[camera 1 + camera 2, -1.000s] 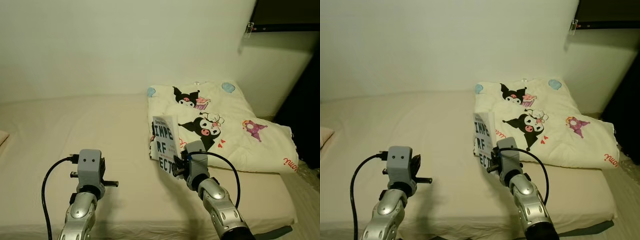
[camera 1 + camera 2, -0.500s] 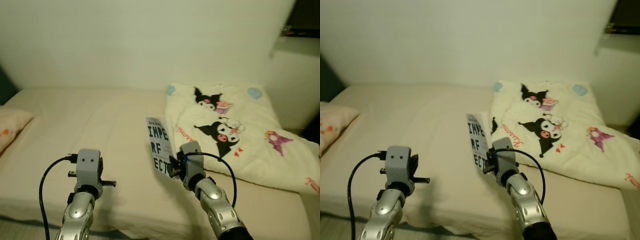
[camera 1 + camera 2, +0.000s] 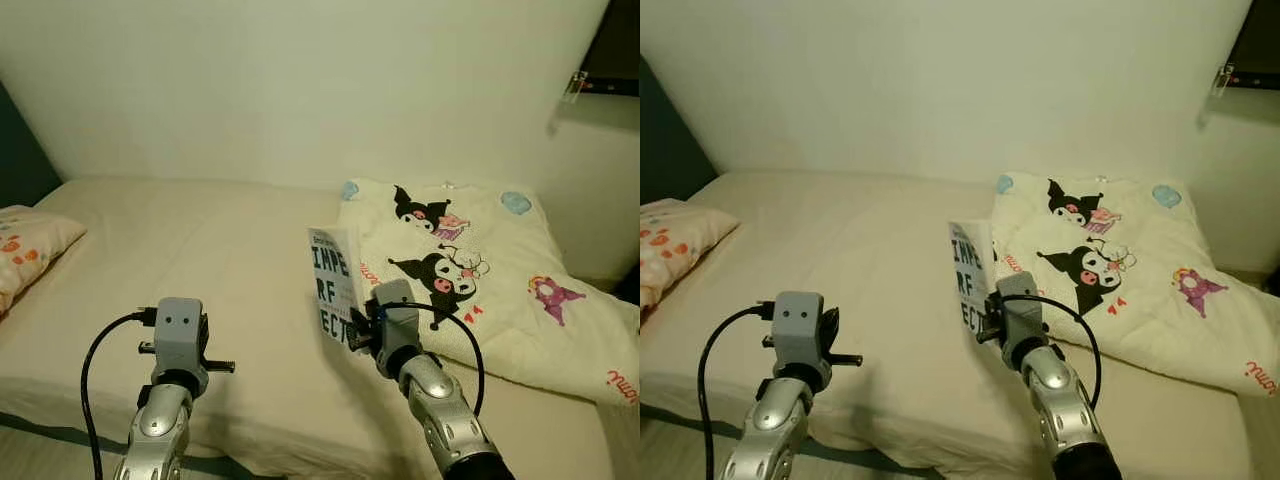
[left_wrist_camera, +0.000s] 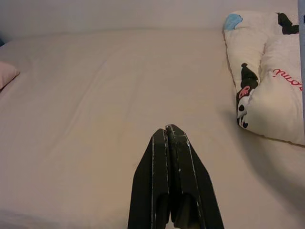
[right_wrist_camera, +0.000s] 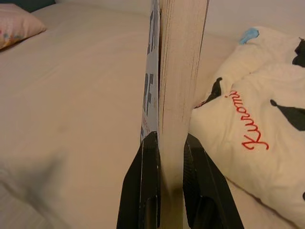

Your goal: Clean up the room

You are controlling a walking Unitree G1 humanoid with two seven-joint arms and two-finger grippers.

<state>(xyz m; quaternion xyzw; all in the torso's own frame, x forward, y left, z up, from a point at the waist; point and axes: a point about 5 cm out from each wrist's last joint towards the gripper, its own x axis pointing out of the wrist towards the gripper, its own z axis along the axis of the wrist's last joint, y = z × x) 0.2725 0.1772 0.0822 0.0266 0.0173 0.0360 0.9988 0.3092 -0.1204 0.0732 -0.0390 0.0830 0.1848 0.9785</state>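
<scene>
The right end effector [image 5: 167,143] grips a paperback book [image 3: 335,287] by its lower edge, a finger [image 5: 148,176] on each cover, holding it upright above the bed [image 3: 200,260] with the large black cover lettering (IMPE / RF / ECT) facing the robot. Just beyond and to the right of that end effector lies a folded cream blanket [image 3: 470,270] printed with cartoon characters. The left end effector [image 4: 167,133] hovers over bare mattress with its fingers pressed together, empty, and a pink-patterned pillow [image 3: 25,245] lies far to its left.
</scene>
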